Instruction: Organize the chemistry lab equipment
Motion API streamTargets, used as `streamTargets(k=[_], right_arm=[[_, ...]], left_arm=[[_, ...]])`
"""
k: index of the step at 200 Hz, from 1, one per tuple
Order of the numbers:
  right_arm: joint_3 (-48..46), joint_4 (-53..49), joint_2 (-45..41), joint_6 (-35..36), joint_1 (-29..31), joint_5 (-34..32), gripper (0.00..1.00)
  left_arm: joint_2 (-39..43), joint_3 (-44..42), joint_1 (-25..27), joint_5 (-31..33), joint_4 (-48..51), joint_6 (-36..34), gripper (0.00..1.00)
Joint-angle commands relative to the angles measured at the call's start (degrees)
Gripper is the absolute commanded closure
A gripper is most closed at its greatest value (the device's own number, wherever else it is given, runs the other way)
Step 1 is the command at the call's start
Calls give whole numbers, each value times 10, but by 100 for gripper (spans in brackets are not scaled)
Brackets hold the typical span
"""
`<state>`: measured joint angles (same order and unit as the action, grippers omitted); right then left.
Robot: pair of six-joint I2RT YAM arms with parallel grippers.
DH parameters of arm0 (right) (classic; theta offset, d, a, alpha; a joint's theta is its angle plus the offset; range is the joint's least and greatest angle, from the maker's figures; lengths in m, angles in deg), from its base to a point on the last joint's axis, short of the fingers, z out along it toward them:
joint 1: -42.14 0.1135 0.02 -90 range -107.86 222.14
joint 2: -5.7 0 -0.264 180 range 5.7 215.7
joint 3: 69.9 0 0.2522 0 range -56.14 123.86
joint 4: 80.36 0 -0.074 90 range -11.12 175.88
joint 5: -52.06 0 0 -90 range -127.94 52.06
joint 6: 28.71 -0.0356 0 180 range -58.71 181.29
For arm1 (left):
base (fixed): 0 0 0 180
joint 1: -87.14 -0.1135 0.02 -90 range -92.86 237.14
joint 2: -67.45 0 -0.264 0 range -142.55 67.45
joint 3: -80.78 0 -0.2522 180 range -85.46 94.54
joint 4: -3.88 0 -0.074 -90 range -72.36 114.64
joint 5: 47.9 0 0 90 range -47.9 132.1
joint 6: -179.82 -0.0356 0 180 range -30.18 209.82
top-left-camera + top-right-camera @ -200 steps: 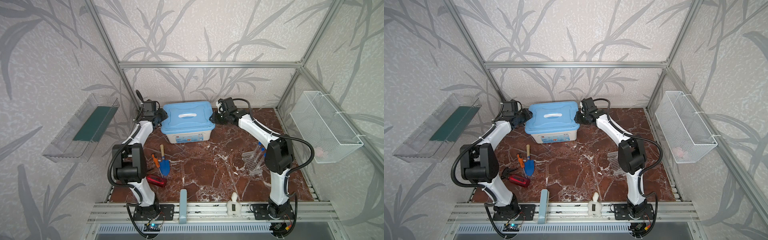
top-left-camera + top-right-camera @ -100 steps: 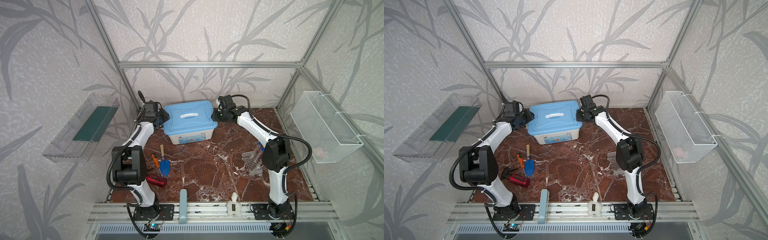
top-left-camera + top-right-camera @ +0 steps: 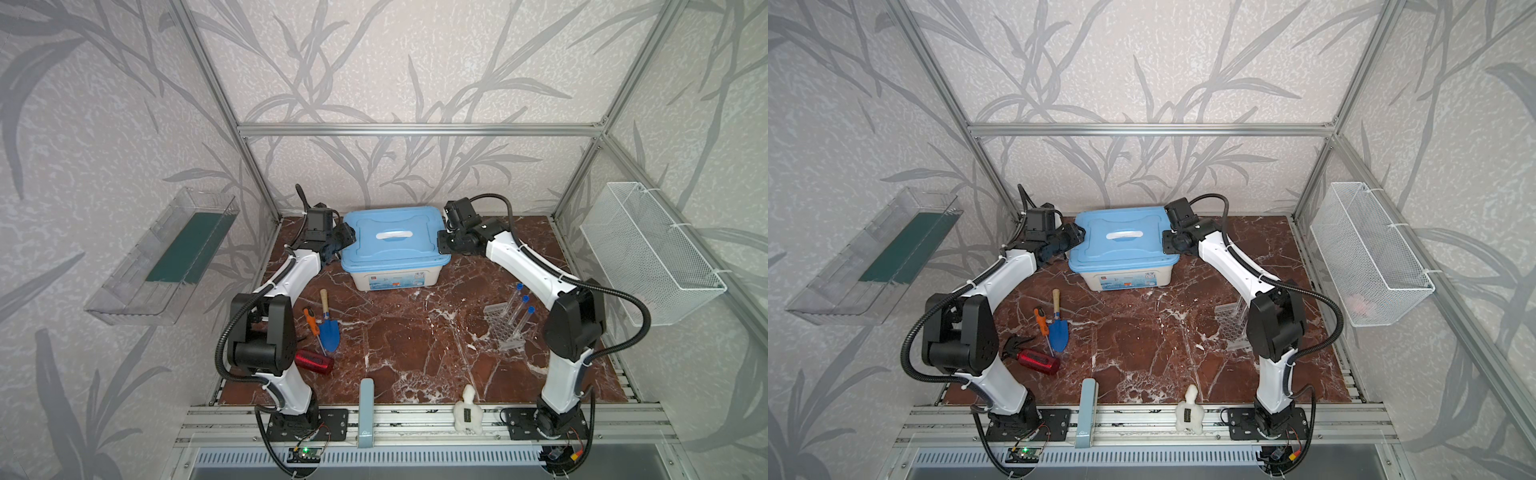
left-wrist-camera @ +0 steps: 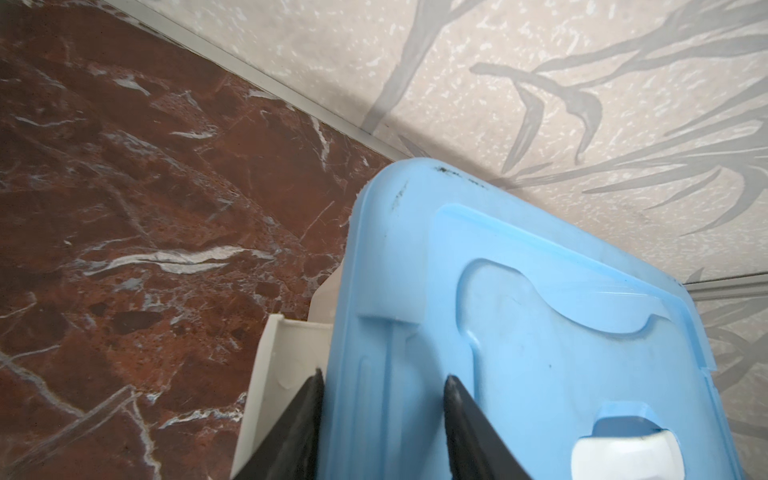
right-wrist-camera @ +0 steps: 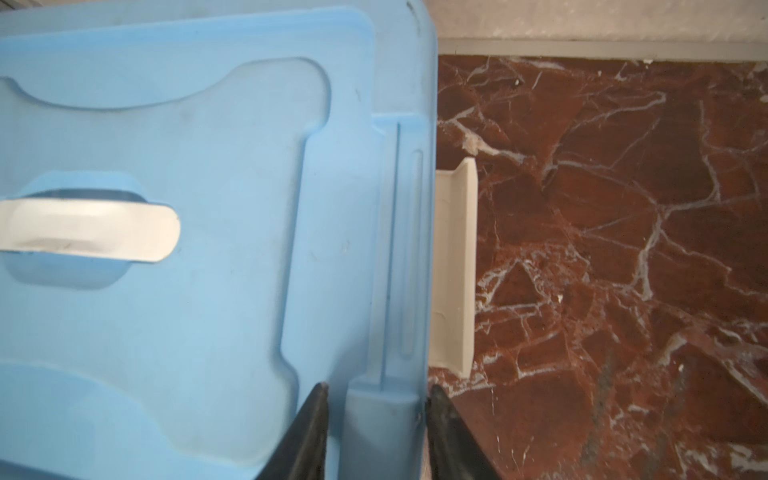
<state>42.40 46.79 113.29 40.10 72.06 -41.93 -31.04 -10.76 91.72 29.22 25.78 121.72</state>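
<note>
A white storage box [image 3: 390, 279] with a blue lid [image 3: 374, 251] stands at the back middle of the table in both top views. My left gripper [image 3: 343, 242] [image 4: 382, 374] is open and straddles the raised tab at the lid's left end; its outer finger lies against the lid's edge. My right gripper [image 3: 441, 246] [image 5: 377, 386] is open astride the tab at the lid's right end, with a small gap on the inner side. Three blue-capped test tubes [image 3: 518, 305] lean in a clear perforated rack [image 3: 503, 330] on the right. In one top view the right arm partly hides the rack [image 3: 1228, 328].
White side latches [image 5: 455, 266] stick out from the box ends. A blue trowel [image 3: 329, 334], an orange-handled screwdriver [image 3: 310, 319] and a red tool [image 3: 314, 362] lie front left. A wire basket [image 3: 648, 253] hangs on the right wall and a clear shelf [image 3: 166, 257] on the left wall.
The box and both grippers have shifted a little to the right and slightly forward. Both pairs of jaws have widened slightly.
</note>
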Motion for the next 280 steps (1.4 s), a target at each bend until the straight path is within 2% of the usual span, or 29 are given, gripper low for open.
streamTargets(k=[1, 23, 57, 111, 133, 137, 141, 153, 183, 230, 237, 255, 280], right_arm=[[-59, -72, -6, 6, 13, -1, 61], [-58, -55, 2, 22, -4, -37, 60], [13, -107, 60, 47, -21, -12, 61], [-38, -78, 43, 46, -16, -12, 61], [-42, -75, 47, 47, -16, -4, 61], [-44, -74, 47, 45, -16, -3, 61], [-44, -72, 48, 45, -16, -2, 61], [-46, -69, 49, 44, -16, 0, 61], [-44, -68, 52, 48, -16, 2, 61], [-60, -56, 51, 46, -16, 8, 61], [-61, -54, 50, 44, -16, 11, 61], [-68, -49, 49, 42, -16, 16, 61], [-75, -42, 45, 38, -16, 23, 61]], left_arm=[[-31, 24, 10, -24, 97, -12, 50], [-35, 27, 17, -27, 101, -11, 49], [-26, 21, 16, -25, 99, -16, 43], [52, 21, -35, -8, 90, -25, 19], [61, 3, -62, -38, 74, -23, 13], [59, -1, -64, -46, 73, -25, 3], [57, -5, -66, -53, 71, -27, 1], [51, -25, -67, -75, 55, -25, 1], [46, -86, -67, -147, -67, 19, 1], [21, -106, -67, -210, -130, 61, 1], [21, -109, -66, -216, -137, 65, 4], [25, -103, -57, -201, -97, 55, 15], [39, -73, -35, -153, -1, 6, 24]])
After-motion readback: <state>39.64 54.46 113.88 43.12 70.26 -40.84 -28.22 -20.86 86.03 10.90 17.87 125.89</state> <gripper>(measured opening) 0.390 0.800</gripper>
